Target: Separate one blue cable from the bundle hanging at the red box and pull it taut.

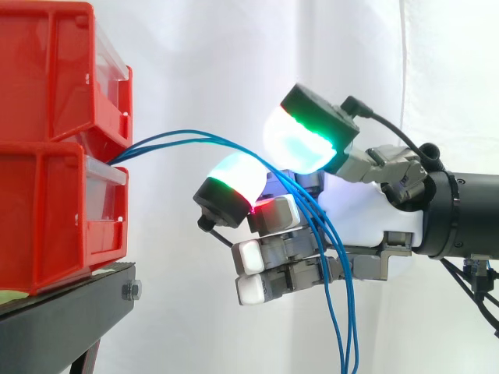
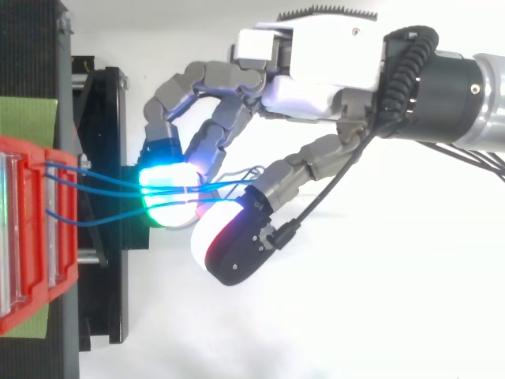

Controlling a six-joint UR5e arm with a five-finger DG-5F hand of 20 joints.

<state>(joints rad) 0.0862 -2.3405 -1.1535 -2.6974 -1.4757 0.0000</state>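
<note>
The red bins [image 1: 54, 140] at the left of the frame are solid red with pale translucent front strips. The stand [image 1: 70, 312] at lower left is black. The blue cables [image 1: 195, 139] are uniform blue, without markings. The hand [image 1: 359, 214], right of centre, has a white palm and grey finger links. Fingertips [image 1: 300, 140]: two large pads glow white to cyan with a green edge and have black backs, one smaller white tip catches red light, and two are plain white. The curtain [image 1: 234, 47] is plain white. In the top view, a green sheet [image 2: 28, 117] shows at the left edge.
</note>
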